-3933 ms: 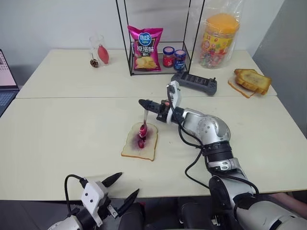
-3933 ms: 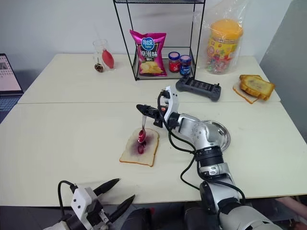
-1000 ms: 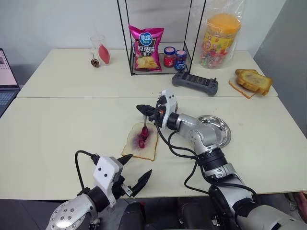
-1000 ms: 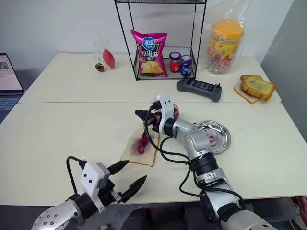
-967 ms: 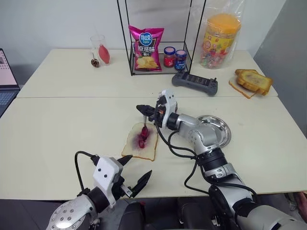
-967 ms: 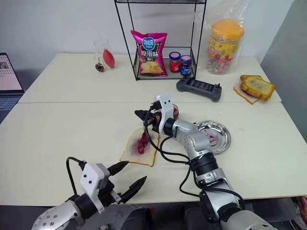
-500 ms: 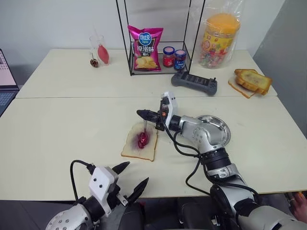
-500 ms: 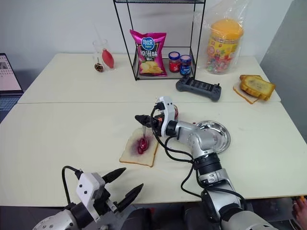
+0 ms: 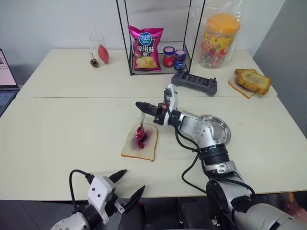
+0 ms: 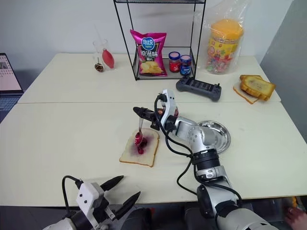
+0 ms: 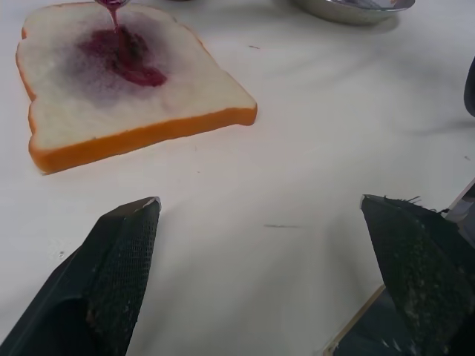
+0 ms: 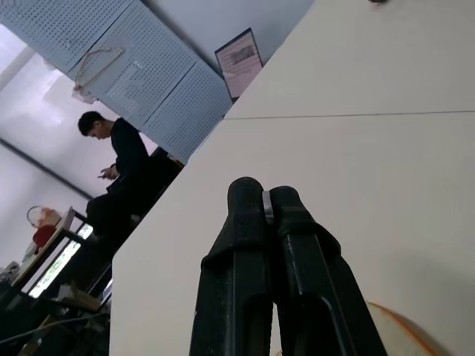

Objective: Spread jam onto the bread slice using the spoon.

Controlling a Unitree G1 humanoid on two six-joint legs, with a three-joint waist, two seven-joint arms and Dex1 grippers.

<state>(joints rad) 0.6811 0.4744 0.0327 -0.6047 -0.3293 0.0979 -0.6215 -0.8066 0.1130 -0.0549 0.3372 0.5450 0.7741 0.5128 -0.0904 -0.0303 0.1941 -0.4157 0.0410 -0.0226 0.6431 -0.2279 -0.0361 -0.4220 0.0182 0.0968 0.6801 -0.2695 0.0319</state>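
The right gripper [image 9: 140, 105] is pinching the spoon [image 9: 141, 122] by its handle top, only a sliver showing between the fingers [image 12: 249, 222] in the wrist view. The bowl is hanging over the jam [image 9: 140, 139] on the one bread slice [image 9: 140, 142]. The steel plate [image 9: 221, 128] is lying partly hidden behind the arm. The left gripper [image 9: 129, 188] is hovering spread wide, empty. Two lidded jars [image 9: 173, 57] are standing on the rack.

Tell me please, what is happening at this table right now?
The robot is spreading jam on a bread slice. Its right gripper has its jaws shut on the handle of a spoon, which hangs down with its bowl at the jam patch in the middle of the slice. The left gripper is open and idle at the near table edge, holding nothing.
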